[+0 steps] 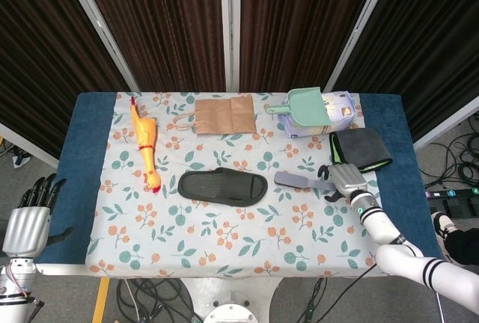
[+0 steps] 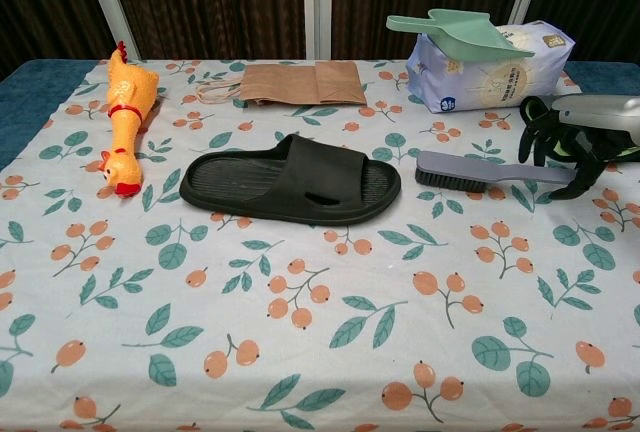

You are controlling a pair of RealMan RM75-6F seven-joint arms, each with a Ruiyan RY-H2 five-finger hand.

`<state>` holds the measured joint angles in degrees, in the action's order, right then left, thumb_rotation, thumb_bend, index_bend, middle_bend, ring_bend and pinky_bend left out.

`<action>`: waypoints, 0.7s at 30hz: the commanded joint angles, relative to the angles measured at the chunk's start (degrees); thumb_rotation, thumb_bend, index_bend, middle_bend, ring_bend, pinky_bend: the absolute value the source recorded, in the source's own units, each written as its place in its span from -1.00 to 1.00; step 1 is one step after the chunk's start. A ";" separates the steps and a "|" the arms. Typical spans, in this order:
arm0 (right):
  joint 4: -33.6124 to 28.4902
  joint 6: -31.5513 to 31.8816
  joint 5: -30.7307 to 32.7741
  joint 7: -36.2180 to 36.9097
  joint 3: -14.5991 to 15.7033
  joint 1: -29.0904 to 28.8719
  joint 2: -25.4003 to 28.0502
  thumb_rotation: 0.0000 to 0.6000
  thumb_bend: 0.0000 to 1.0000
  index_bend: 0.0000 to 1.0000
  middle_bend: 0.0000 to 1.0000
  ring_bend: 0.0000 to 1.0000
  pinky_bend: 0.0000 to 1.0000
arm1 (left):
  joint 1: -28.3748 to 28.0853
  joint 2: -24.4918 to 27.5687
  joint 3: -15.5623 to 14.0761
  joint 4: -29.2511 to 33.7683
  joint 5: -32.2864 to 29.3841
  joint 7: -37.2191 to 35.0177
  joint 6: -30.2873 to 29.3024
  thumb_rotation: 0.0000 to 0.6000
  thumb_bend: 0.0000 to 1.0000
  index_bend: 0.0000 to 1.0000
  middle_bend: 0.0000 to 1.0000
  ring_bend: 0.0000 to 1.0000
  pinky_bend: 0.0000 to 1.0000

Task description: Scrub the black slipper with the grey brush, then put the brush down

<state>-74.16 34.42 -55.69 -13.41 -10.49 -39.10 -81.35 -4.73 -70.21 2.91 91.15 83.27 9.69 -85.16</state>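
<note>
The black slipper (image 1: pixel 222 186) (image 2: pixel 290 180) lies flat in the middle of the floral cloth, toe to the right. Just right of it lies the grey brush (image 1: pixel 299 182) (image 2: pixel 470 170), bristles down, handle pointing right. My right hand (image 1: pixel 346 179) (image 2: pixel 575 137) hovers over the handle's far end, its dark fingers hanging behind the handle and the thumb in front, not closed on it. My left hand (image 1: pixel 28 218) hangs off the table's left front corner, fingers extended, holding nothing; the chest view does not show it.
A yellow rubber chicken (image 1: pixel 145 143) lies at the left. A brown paper bag (image 1: pixel 223 115) is at the back centre. A green scoop (image 1: pixel 305 105) rests on a white bag (image 1: pixel 333 117) at the back right. A grey cloth (image 1: pixel 363 147) lies just behind my right hand.
</note>
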 commanded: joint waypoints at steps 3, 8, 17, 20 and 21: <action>1.72 -2.48 3.64 -1.54 1.47 -2.60 -1.00 1.00 -0.83 -0.01 -0.05 -0.31 -0.26 | 0.38 0.01 -0.17 -0.27 -0.29 -0.40 -0.21 1.00 -0.94 -0.69 -0.69 -0.90 -0.63; 1.70 -3.28 6.87 -1.69 2.51 -3.89 -0.67 1.00 -0.83 -0.01 -0.03 -0.25 -0.20 | 0.70 -0.11 -0.38 -0.79 -0.23 -0.99 -0.44 1.00 -0.94 -0.69 -0.69 -0.90 -0.63; 0.52 -4.45 11.95 -1.59 4.43 -6.19 0.44 1.00 -0.83 -0.01 -0.01 -0.19 -0.04 | 0.72 -0.11 -0.23 -1.07 -0.22 -1.27 -0.53 1.00 -0.94 -0.69 -0.69 -0.90 -0.63; 0.31 -4.89 12.68 -1.31 4.99 -6.97 0.55 1.00 -0.83 -0.01 -0.01 -0.16 0.05 | 0.93 -0.09 -0.25 -1.12 -0.27 -1.39 -0.78 1.00 -0.94 -0.69 -0.69 -0.90 -0.63; 0.26 -5.01 12.89 -1.25 5.21 -7.18 0.56 1.00 -0.83 -0.01 -0.01 -0.16 0.07 | 1.00 -0.09 -0.27 -1.16 -0.28 -1.46 -0.85 1.00 -0.94 -0.69 -0.69 -0.90 -0.63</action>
<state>-73.83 29.51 -42.90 -14.73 -5.39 -46.18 -80.83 -3.74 -70.30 2.64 90.00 82.99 8.24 -85.99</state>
